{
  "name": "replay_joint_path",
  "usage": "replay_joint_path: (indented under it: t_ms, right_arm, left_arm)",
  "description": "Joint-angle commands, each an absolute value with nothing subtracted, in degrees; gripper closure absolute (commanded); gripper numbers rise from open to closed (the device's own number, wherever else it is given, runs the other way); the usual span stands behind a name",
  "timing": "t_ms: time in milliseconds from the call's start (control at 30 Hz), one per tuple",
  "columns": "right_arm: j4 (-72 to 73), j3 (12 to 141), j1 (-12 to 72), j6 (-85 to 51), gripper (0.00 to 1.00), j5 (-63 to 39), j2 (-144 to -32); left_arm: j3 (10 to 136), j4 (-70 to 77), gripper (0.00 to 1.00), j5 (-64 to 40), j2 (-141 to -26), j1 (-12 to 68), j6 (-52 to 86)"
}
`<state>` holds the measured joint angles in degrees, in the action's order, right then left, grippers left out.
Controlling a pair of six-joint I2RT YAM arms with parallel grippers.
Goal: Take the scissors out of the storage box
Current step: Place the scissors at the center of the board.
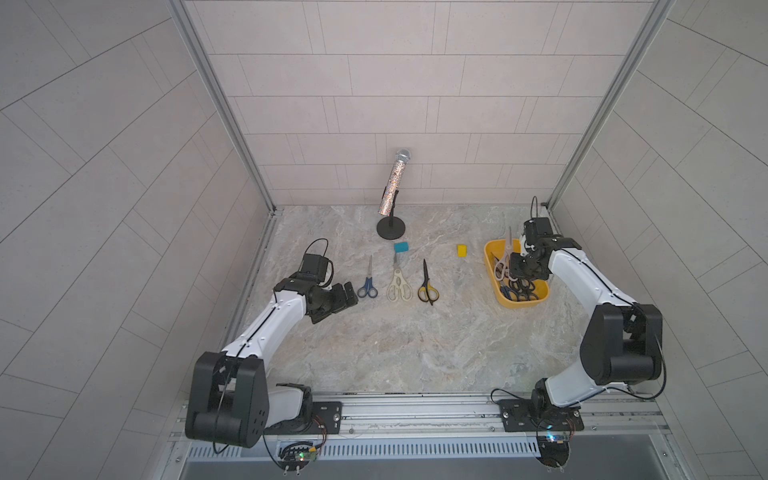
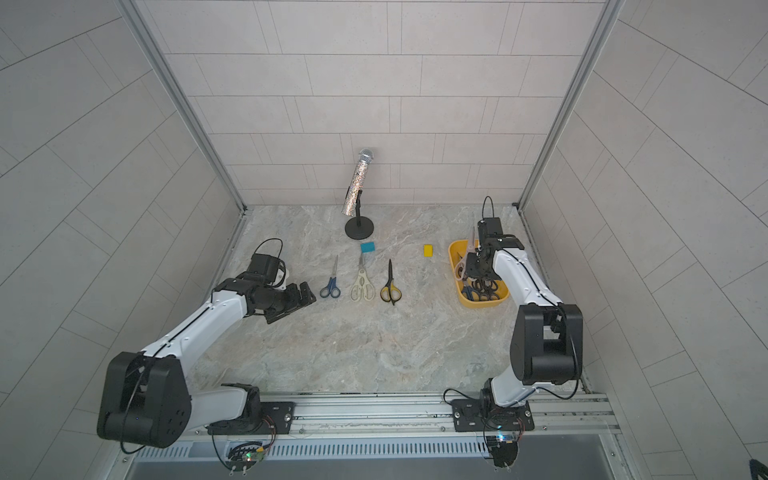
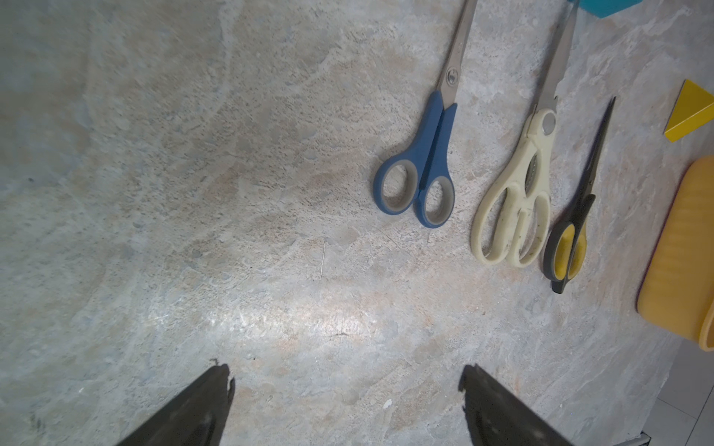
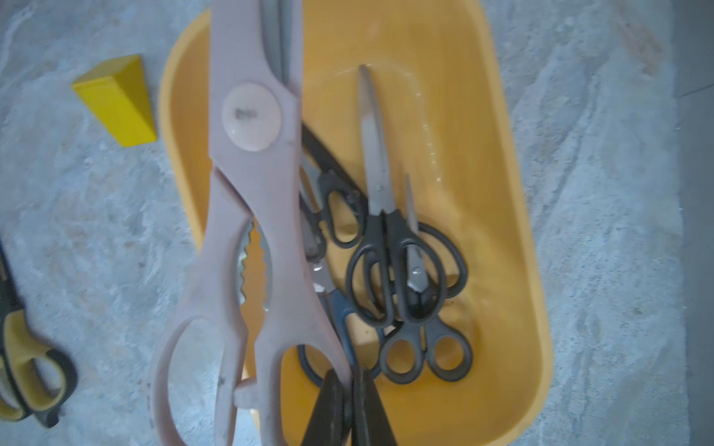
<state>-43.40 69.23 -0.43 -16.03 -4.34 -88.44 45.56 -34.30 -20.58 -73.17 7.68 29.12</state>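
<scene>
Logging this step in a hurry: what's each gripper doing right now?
Left gripper: open, holding nothing.
Right gripper: shut on the pale pink scissors, above the storage box.

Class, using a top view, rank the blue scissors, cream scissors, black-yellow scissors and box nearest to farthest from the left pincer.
1. blue scissors, beside the left pincer
2. cream scissors, mid-row
3. black-yellow scissors, row's far end
4. box, across the table

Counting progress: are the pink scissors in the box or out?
Neither fully: the right gripper holds the pink scissors lifted over the storage box.
</scene>
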Motion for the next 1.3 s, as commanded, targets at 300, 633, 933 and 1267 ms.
replay_joint_path:
  t_ms: [300,633,933,1267]
  right_arm:
    - [-38.7,61.8,18.6,-25.5,1.0,-10.7,-83.9]
    - [-36.0,59.0,20.1,-23.2,1.0,-11.8,-93.3]
    - [-34.5,61.1,20.1,-22.3,1.0,-9.5,-99.4]
    - [-35.0,66.2,20.1,-22.1,0.95,-3.7,-105.2]
  left_arm:
    - [43.5,-35.0,0.0,-20.7,-69.3,7.2,29.3]
    - [43.1,-37.3,0.0,-20.1,-67.0,6.6,28.3]
    - [42.6,-37.8,0.0,-20.3,-66.3,6.3,27.9]
    - [42.8,-38.4,0.0,-20.0,-66.1,6.1,27.5]
